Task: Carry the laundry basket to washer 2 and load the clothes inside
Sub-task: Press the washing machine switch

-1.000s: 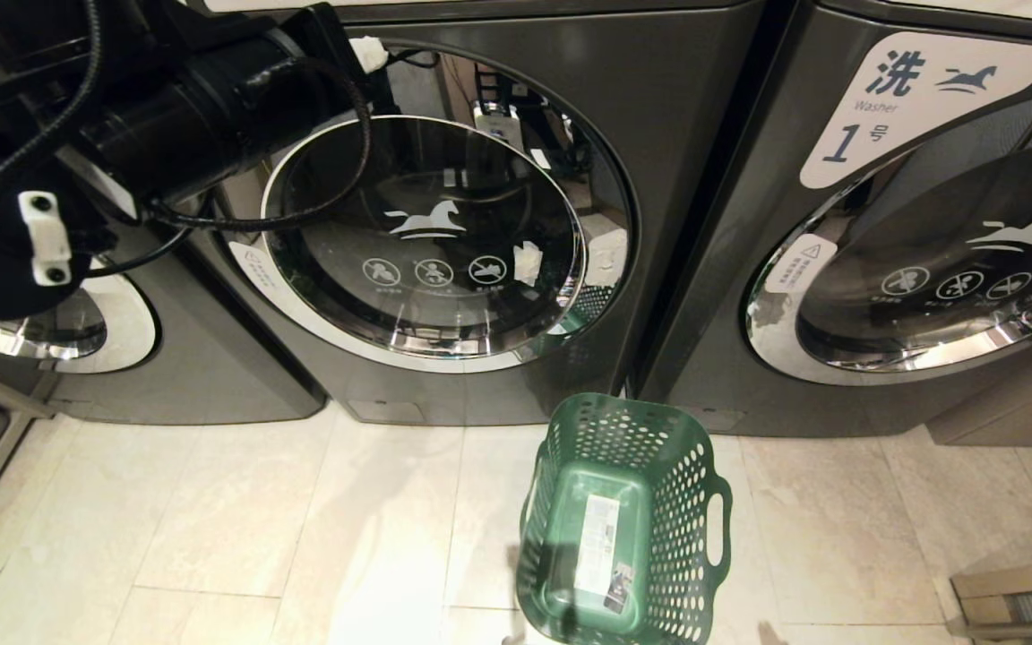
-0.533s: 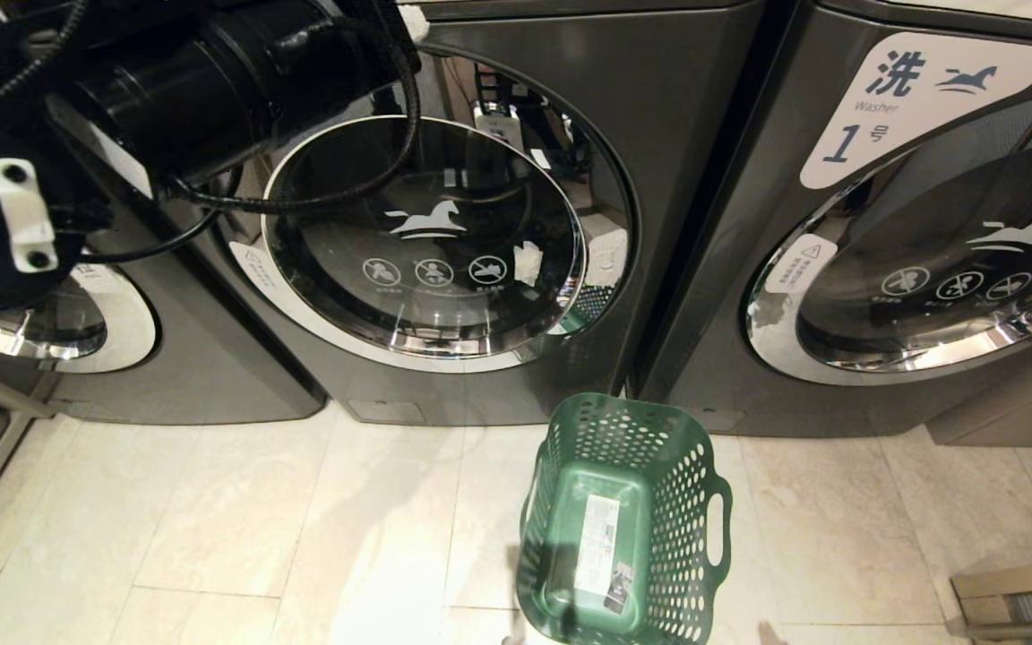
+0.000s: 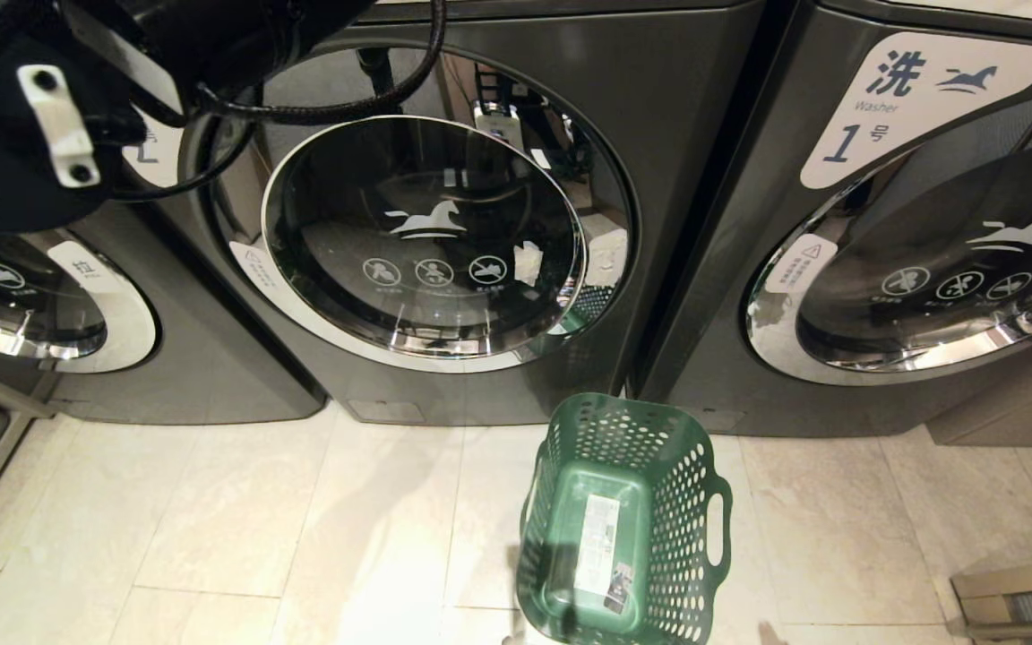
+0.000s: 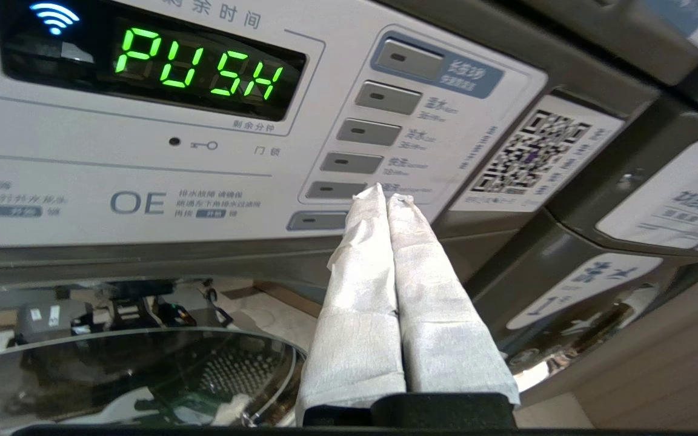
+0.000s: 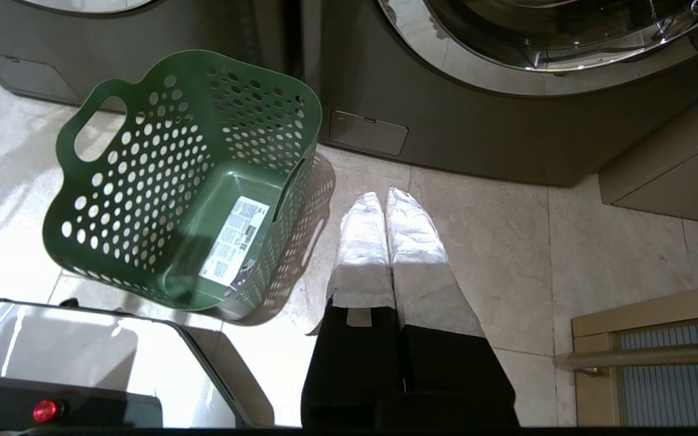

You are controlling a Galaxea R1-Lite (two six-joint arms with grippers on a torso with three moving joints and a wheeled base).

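Green basket (image 3: 628, 528) empty, upright; washer door (image 3: 426, 237) shut.

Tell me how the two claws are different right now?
The left claw is raised at a washer's control panel, tips by its buttons; the right claw hangs low over the floor tiles beside the laundry basket. Both are shut, empty, and wrapped in white.

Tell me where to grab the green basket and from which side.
Take the laundry basket by the slot handle on its right rim, coming from above. It stands upright and empty on the floor, and that slot faces the shut right tool hanging beside it.
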